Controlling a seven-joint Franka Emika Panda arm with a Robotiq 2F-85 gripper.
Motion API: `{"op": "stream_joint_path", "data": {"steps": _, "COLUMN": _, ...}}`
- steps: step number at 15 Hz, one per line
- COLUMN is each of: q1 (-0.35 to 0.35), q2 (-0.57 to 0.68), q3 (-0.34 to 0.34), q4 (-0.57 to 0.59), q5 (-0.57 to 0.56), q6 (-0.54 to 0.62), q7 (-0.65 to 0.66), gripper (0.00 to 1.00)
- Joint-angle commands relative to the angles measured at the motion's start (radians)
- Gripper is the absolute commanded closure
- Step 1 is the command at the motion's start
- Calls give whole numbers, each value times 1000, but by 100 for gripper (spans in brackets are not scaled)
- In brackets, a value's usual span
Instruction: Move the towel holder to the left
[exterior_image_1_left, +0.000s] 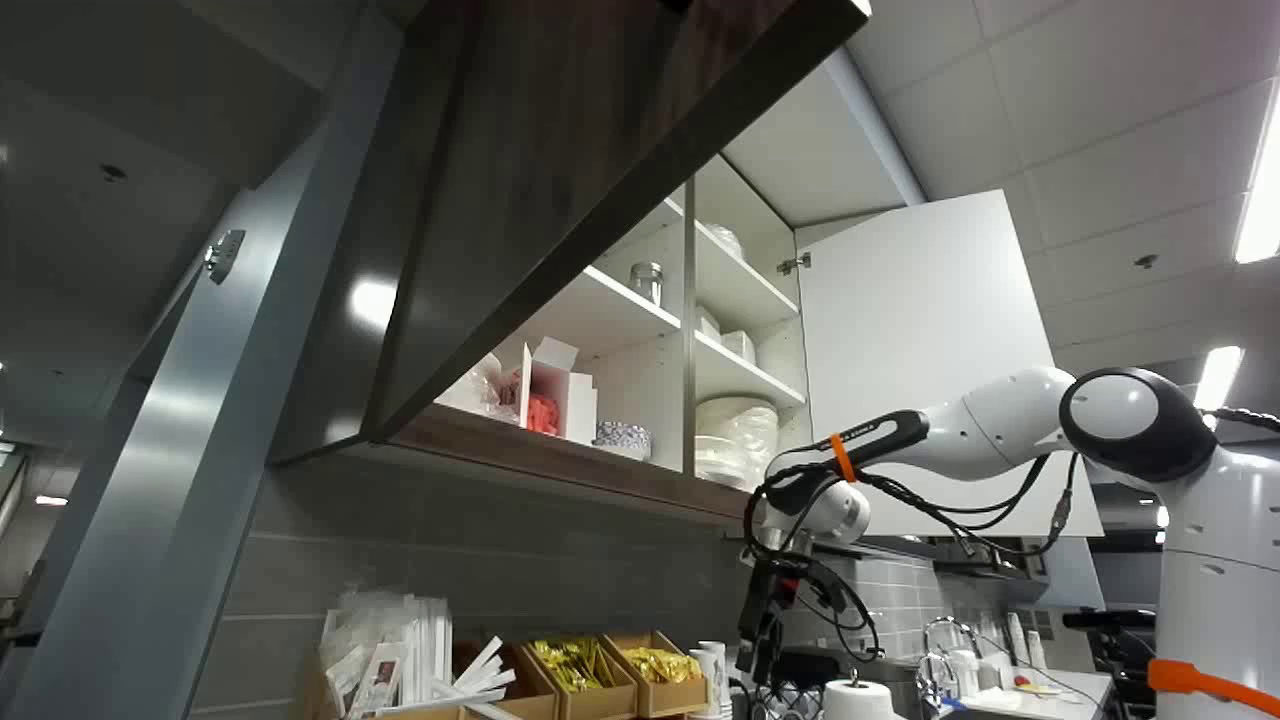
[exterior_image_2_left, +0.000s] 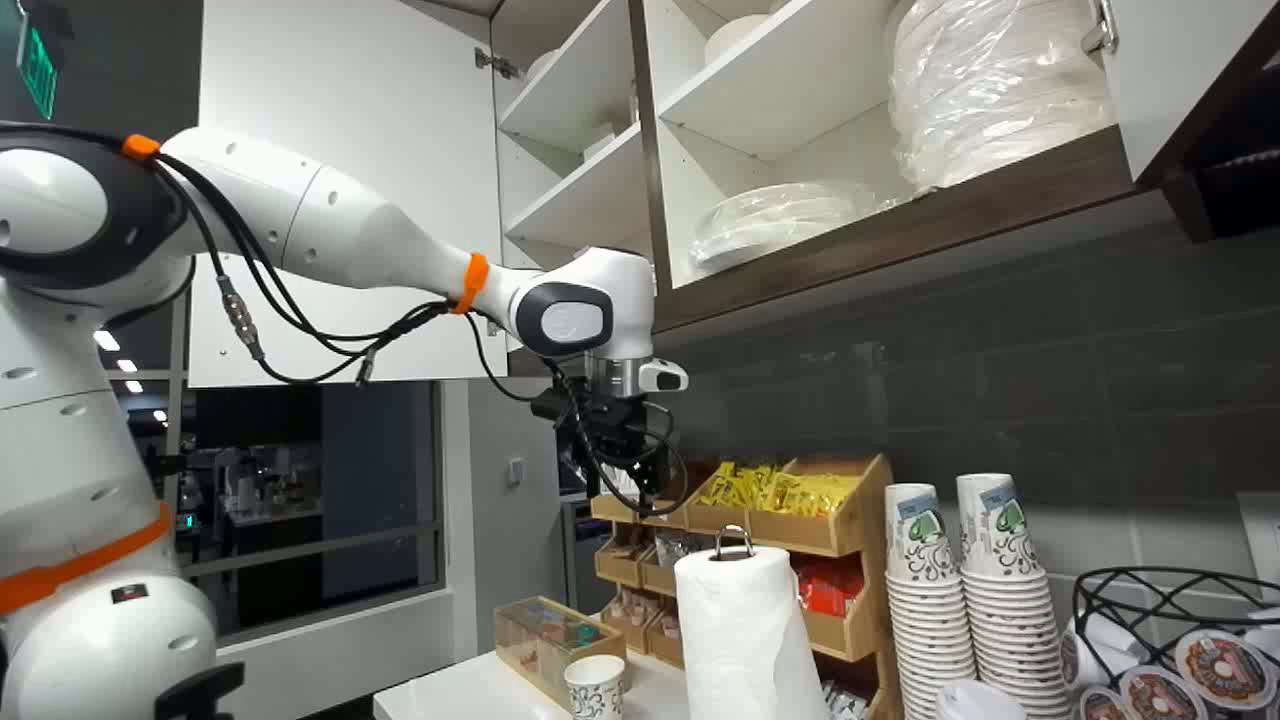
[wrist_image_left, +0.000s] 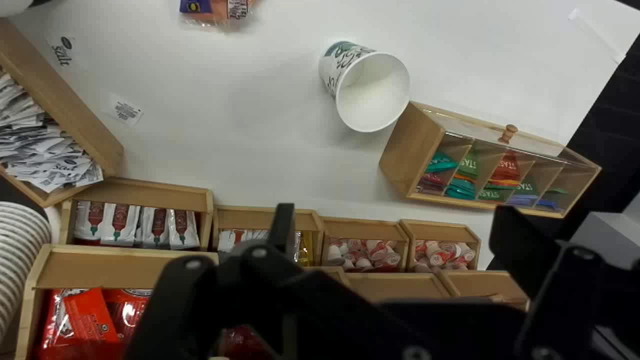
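Cup between towel roll and edge

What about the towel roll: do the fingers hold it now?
No, the fingers stand open in the wrist view, and the roll is not between them.

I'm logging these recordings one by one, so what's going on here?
A robot arm hangs over a countertop, its pincer open and holding nothing. The paper towel holder, with a roll on it, stands apart from the pincer, not yet gripped. The wrist view looks down on wooden condiment bins, a paper cup and a tea box.
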Motion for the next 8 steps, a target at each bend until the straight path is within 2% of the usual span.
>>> {"op": "stream_joint_path", "data": {"steps": 1, "q1": -39, "q2": 5, "q3": 34, "q4": 2, "q5": 14, "q6": -5, "q7": -10, "gripper": 0}}
{"op": "stream_joint_path", "data": {"steps": 8, "q1": -48, "q2": 5, "q3": 38, "q4": 7, "q5": 0, "q6": -2, "q7": -2, "gripper": 0}}
